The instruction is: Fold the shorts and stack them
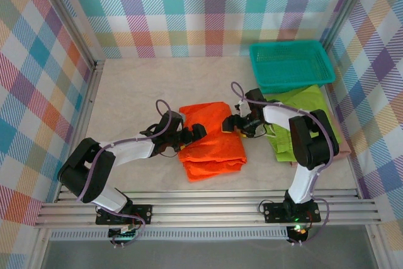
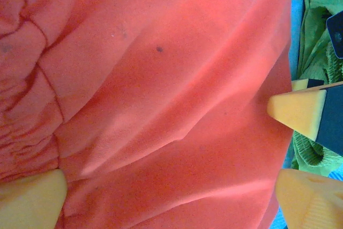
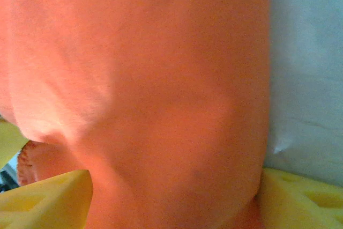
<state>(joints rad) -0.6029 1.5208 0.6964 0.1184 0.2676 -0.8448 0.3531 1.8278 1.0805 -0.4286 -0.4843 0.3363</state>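
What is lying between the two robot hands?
The orange shorts lie between the left gripper and the right gripper, seen from the top camera.

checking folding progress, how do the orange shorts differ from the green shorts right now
The orange shorts lie mid-table, folded into a thick rough rectangle; the green shorts lie flatter at the right, beside the teal basket. The left pincer and right pincer are both at the orange shorts' edges; neither is at the green shorts, which the right arm crosses over. Both are soft, brightly coloured fabric.
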